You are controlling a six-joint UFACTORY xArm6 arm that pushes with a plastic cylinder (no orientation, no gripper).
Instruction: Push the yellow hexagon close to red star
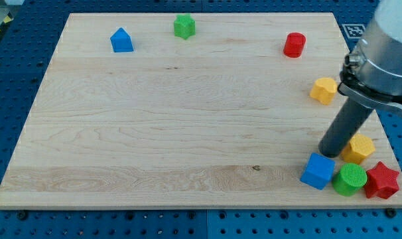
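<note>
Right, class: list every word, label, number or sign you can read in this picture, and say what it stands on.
No readable words or numbers anywhere.
The black-and-white square marker beside the wooden board, at the view's top right: a coded pattern, not text.
The coloured blocks carry no print, nor does my tip.

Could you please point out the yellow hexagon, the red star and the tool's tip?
yellow hexagon (pixel 360 148): camera view, top face.
red star (pixel 382 180): camera view, top centre.
my tip (pixel 329 153): camera view, the tool's lower end.

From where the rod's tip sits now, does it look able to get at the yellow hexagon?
Probably yes: my tip is right beside the yellow hexagon, on its left, with nothing between them.
</note>
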